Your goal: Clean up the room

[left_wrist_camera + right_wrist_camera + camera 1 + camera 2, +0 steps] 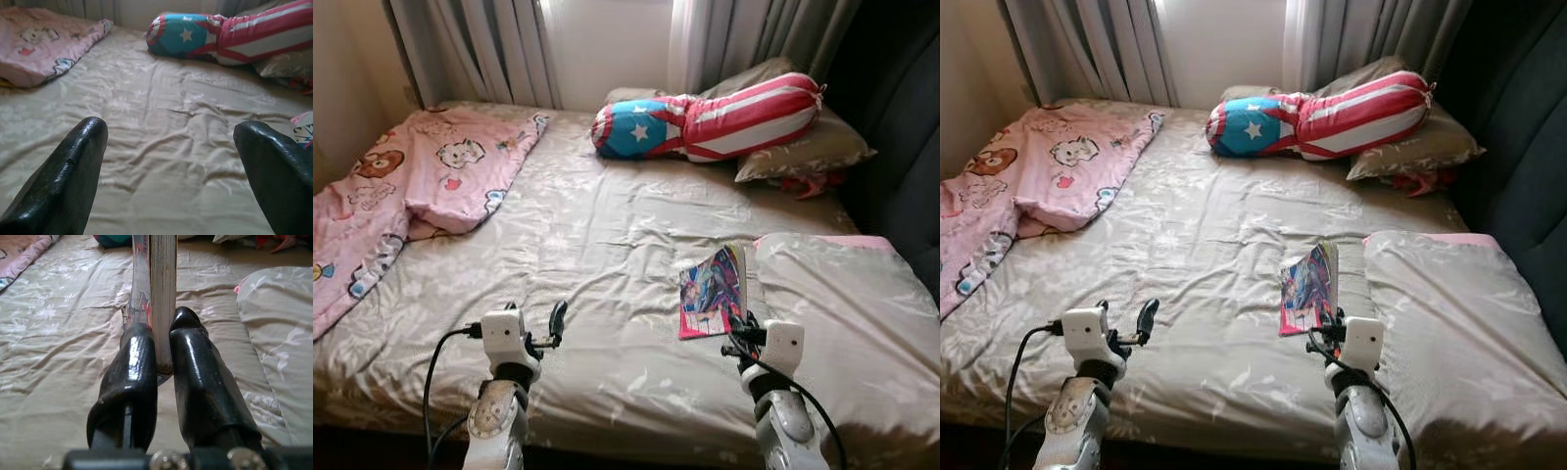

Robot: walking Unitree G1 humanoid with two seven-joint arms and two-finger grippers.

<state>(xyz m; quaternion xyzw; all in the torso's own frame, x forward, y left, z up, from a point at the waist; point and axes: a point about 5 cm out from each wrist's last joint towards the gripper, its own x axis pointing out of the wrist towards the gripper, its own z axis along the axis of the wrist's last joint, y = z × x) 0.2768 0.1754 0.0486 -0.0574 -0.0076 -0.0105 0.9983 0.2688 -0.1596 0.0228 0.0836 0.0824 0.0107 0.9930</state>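
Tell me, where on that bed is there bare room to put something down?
The widest free patch is the middle of the beige sheet, bordered by the pink cartoon blanket, the red-white-and-blue star cushion and the colourful book held in the right pincer. The right side is crowded with the large beige pillow.

Bed sheet (607,245): beige cloth, slight satin sheen, creased. Blanket (421,176) at 10 o'clock: soft matt pink cloth, cartoon print. Bolster (715,117) at 1 o'clock: smooth striped cloth. Book (713,292): glossy printed paper cover, matt page edges. Right pincer (164,340) and left pincer (171,132): glossy black plastic fingers (63,181), lightly scuffed. Arms silver metal.
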